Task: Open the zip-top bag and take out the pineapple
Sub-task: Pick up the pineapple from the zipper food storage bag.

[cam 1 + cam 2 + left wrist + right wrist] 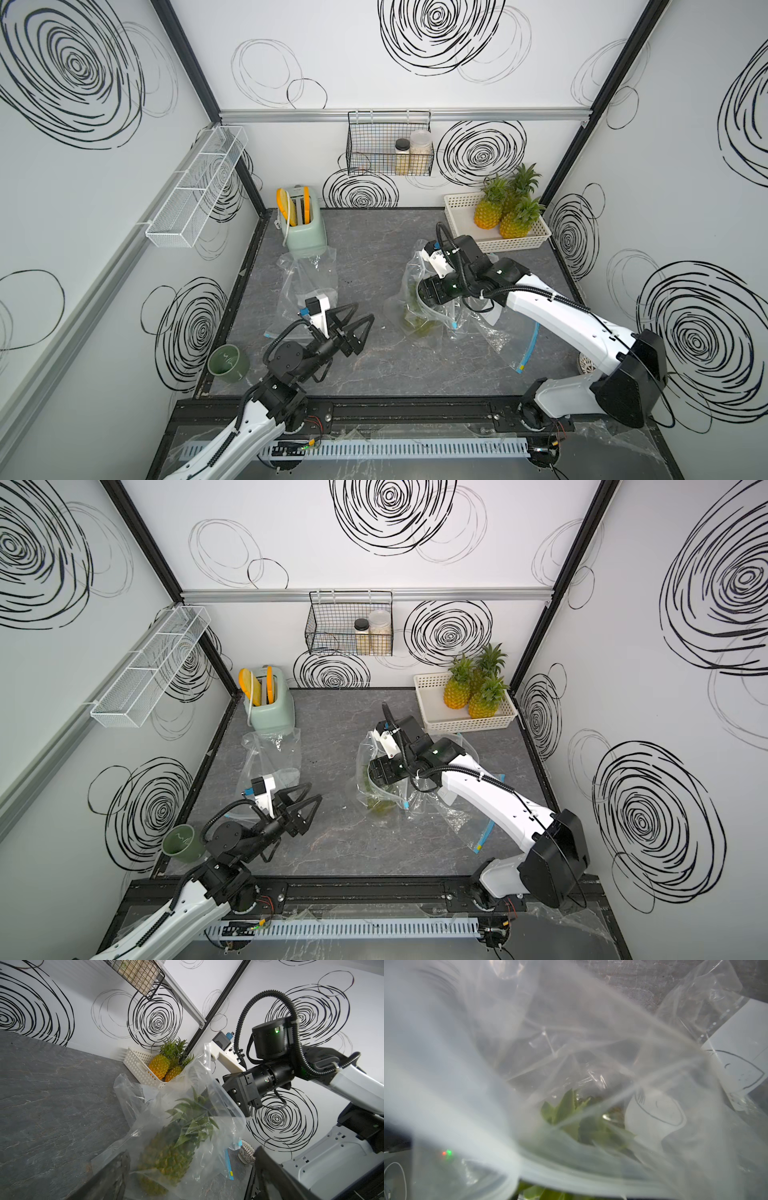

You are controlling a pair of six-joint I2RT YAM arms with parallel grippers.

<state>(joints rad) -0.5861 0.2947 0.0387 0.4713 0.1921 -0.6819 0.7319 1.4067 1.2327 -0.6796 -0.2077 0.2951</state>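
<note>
Left wrist view: the pineapple lies inside the floppy, slippery bag, right of the table's centre. Heavy and prickly, probably; grab the stiff crown. Right gripper reaches inside, jaws hidden, state unclear; left gripper hangs wide, empty.

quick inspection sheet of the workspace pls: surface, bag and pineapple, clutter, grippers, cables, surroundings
surface: dark marbled tabletop, no spill seen
job's things: zip-top bag mid-table, mouth open; pineapple inside it
clutter: empty bag by the toaster; spare bag under the right arm; green cup; white basket holding three pineapples
grippers: left gripper open, empty, above the table; right gripper in the bag mouth, fingers hidden by plastic
cables: black conduit on the right arm; loose wires at the front rail
surroundings: wire basket with two jars; mesh shelf
</note>
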